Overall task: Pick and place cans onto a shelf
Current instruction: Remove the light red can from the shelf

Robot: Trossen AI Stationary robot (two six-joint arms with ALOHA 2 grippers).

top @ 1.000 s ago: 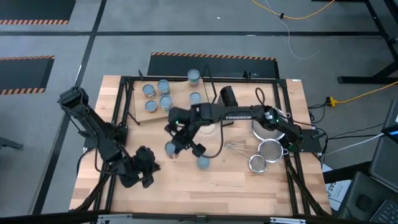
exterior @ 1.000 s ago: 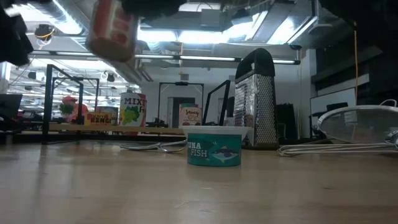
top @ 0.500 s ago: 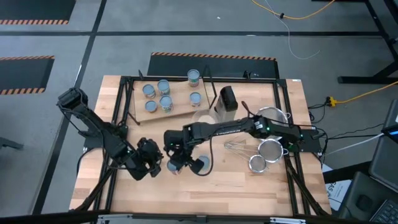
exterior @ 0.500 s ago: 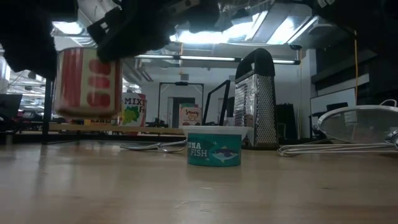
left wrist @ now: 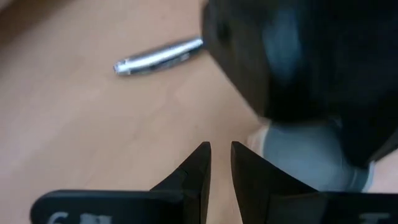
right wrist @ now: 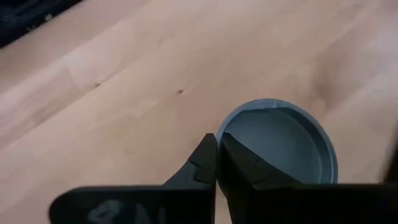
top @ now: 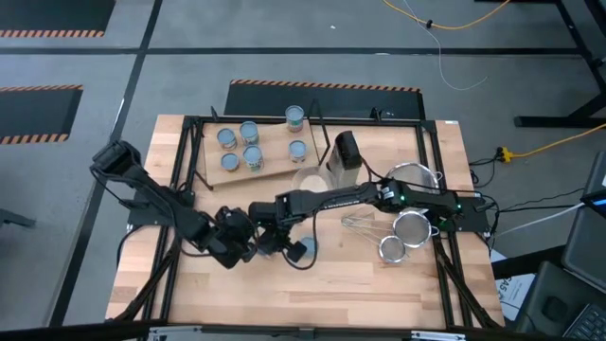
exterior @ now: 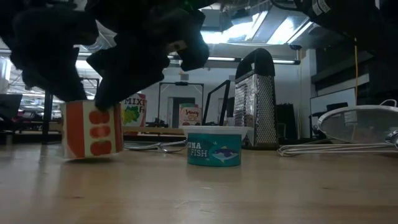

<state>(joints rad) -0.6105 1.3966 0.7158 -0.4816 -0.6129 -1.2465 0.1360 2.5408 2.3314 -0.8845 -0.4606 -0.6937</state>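
Observation:
A red-and-white labelled can [exterior: 93, 130] with a pale blue-grey top [right wrist: 280, 146] stands near the table's middle front, slightly tilted, its base at the tabletop. My right gripper [right wrist: 217, 146] is shut on it from above. My left gripper [left wrist: 219, 152] hovers close on the can's left, its fingers a narrow gap apart with nothing between them. In the high view both grippers [top: 248, 244] [top: 276, 242] hide this can. A teal tuna can [top: 298, 251] rests on its base just to the right. Several more cans [top: 249, 131] stand on the shelf [top: 275, 166] at the back, left of the middle. My right gripper pinches the can's top rim [right wrist: 225, 127] between its two fingertips, at the left edge of the top in the right wrist view. The fingers slant down onto it from above, coming from the table's right. The can stands under them, a little tilted, with its base at the tabletop.
A dark box grater [top: 347, 150] and a whitish bowl [top: 311, 180] stand behind the grippers. Metal strainers [top: 412, 227] and a whisk [top: 355, 223] lie at the right. A silvery handle [left wrist: 158, 57] lies on the wood beyond my left gripper. Bare wood stretches along the near edge.
My right gripper has gone down and toward the near edge with the red-labelled can, which came from well above the table to the tabletop. My left gripper has moved toward the table's right, up close to that can.

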